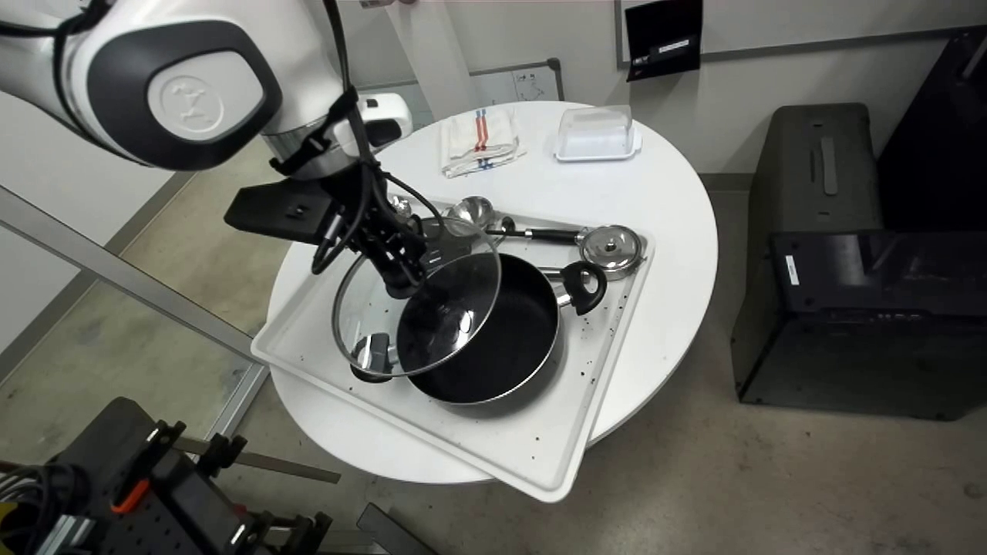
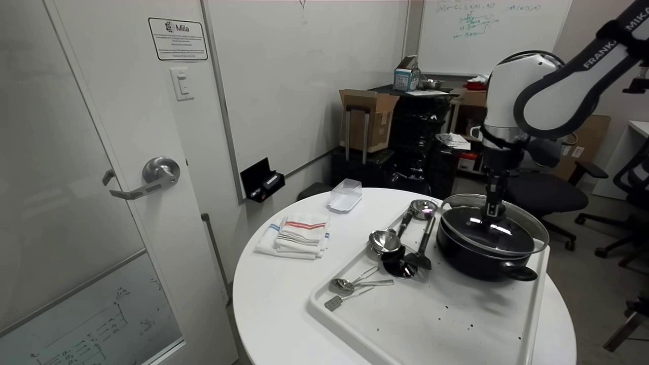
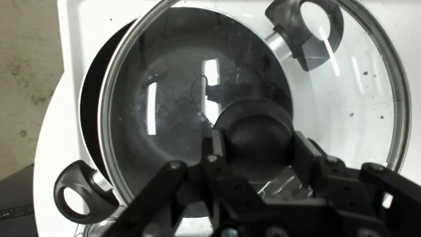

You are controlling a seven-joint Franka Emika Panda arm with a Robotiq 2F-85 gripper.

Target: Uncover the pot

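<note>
The step in hand looks to be taking the lid (image 1: 451,316) away: it seems lifted but not yet carried clear. The gripper (image 3: 258,144) has its 2 fingers set against opposite sides of the knob (image 3: 258,131), and the jaws look clenched on it, bearing the lid.

The pot (image 1: 513,339) stands upright on the tray (image 1: 532,432), nearer the edge of the table (image 1: 678,208) that lies across from the towels (image 1: 480,142) than the edge beside them. The table is round, so it offers edges but no corners; in an exterior view 2 of the tray's corners jut past its edge. The lid hangs off-centre above the pot, reaching out over 1 of its 2 handles, while the opposite handle (image 3: 100,201) lies outside it. The lid's lower edge is clear of the rim.

The next move, I judge, calls for slightly more height, then a level carry sideways, past the handle under the glass, towards the table edge on that side. Going towards the towels would risk hitting the ladle (image 2: 384,242) and spatula (image 2: 420,261). The fingers should let go only when the lid rests flat on the tray.
</note>
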